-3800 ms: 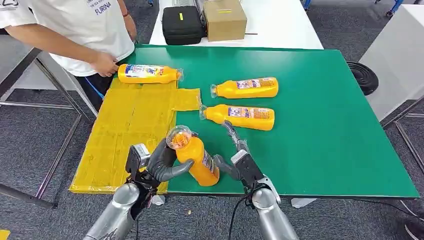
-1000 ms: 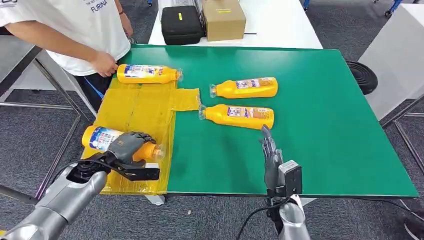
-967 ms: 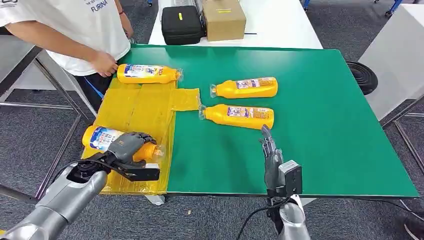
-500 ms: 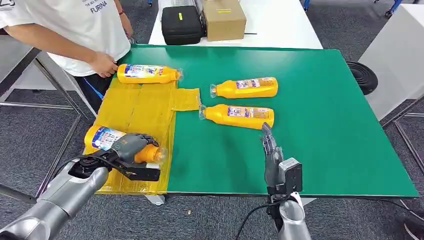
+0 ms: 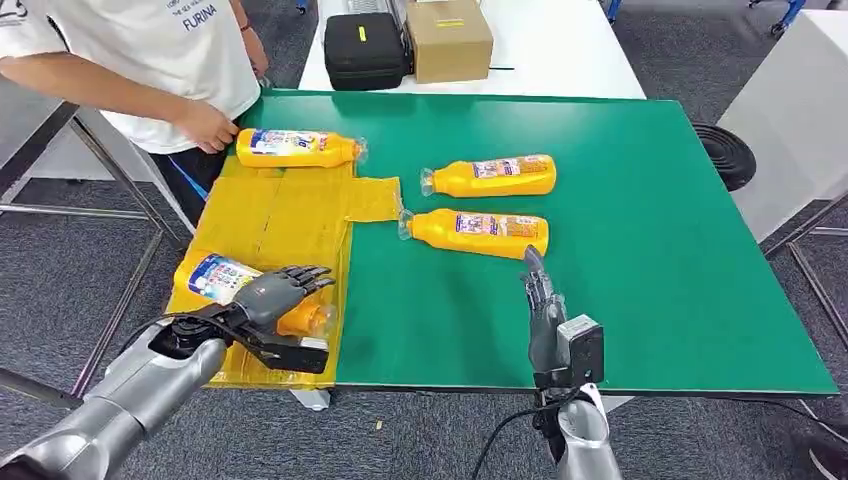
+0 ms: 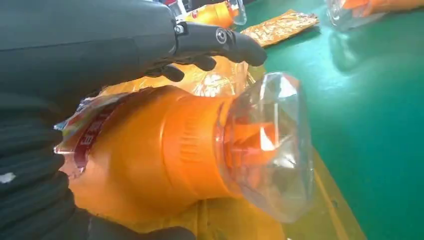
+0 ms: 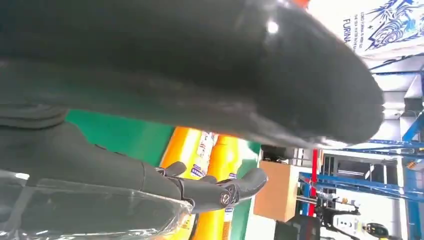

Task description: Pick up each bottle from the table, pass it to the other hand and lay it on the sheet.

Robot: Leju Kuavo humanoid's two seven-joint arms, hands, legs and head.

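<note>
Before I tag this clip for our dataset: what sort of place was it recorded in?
Probably a robotics lab or test workshop, not a home. A green work table on a metal frame stands on grey carpet tiles, with a black equipment case and cardboard box on a white table behind.

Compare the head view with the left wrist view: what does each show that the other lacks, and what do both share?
Head view alone: the right hand, a person's hand, the black case and the cardboard box.
Left wrist view alone: close detail of the bottle's clear cap.
Both: the left hand over the near bottle on the yellow sheet, and the green table.
</note>
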